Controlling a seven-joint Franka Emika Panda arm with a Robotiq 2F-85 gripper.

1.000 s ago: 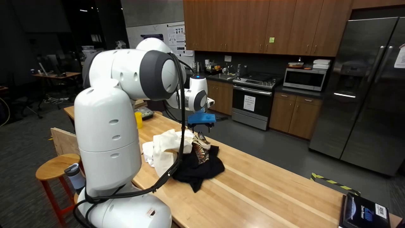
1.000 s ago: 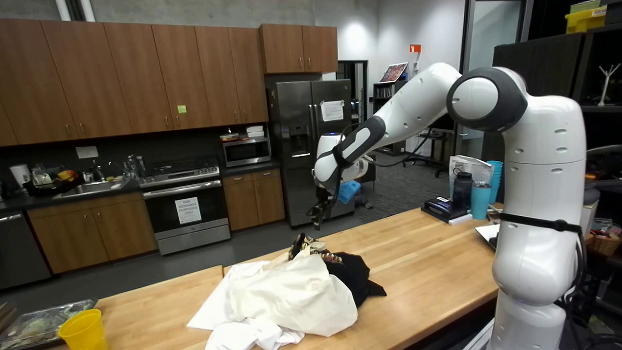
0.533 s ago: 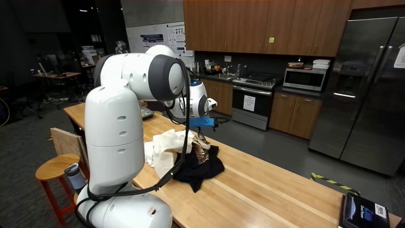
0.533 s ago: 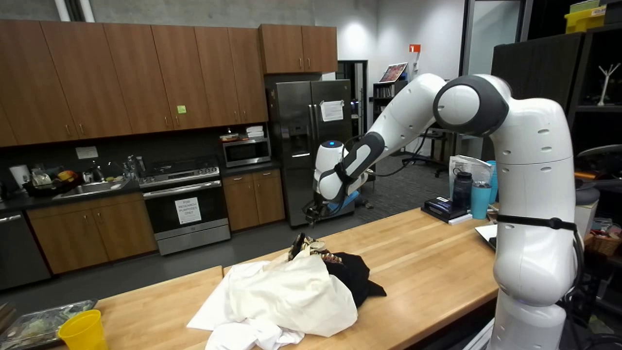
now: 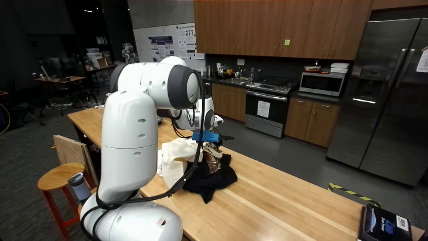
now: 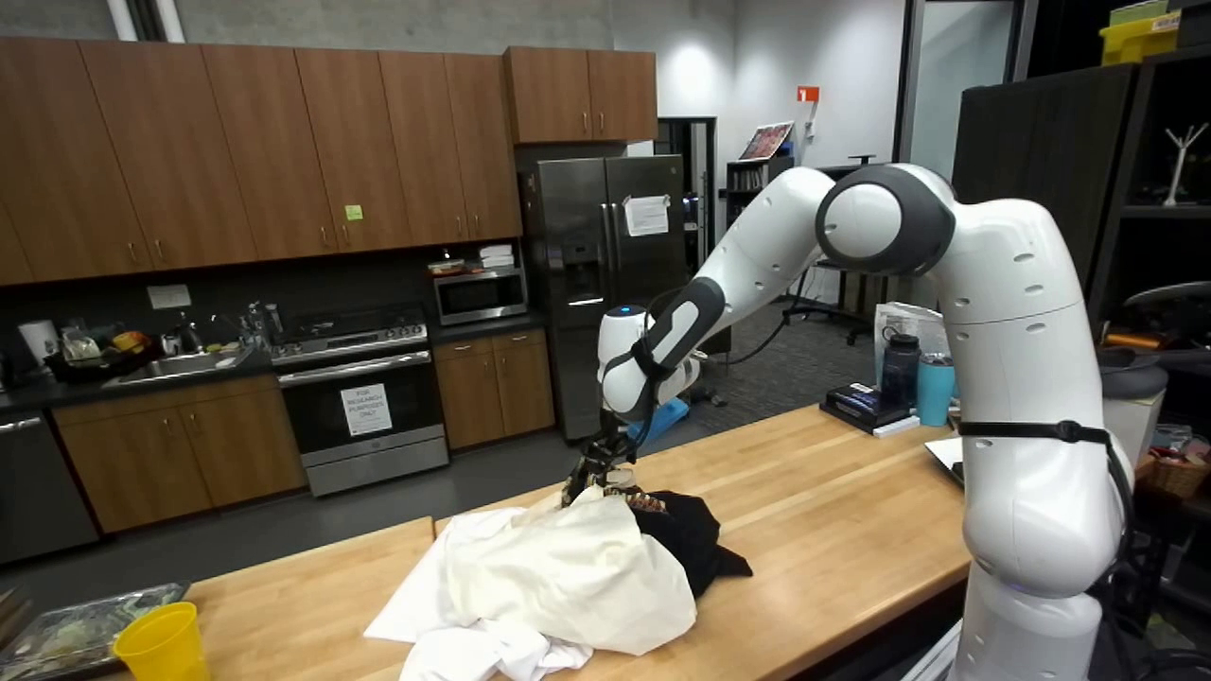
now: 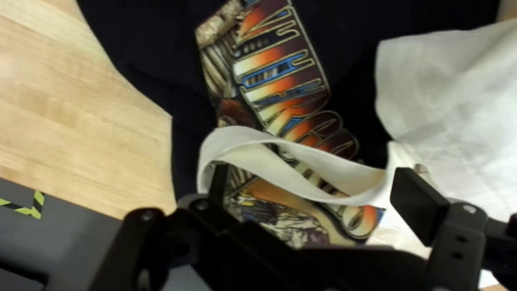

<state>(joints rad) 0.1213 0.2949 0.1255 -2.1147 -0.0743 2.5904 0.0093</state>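
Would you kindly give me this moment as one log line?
gripper: open | wrist view: cream strap between jaws | contact: unclear | beneath: black printed cloth | nearby: cream cloth

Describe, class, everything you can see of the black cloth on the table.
The black cloth looks like soft fabric, perhaps a shirt. It lies crumpled on the wooden table, with a pointed corner sticking out. A colourful print shows orange, white and blue bands with outlined lettering I cannot read. A cream strap loops across the print, and the cream cloth lies against one side. The open gripper stands over it; whether they touch cannot be told.
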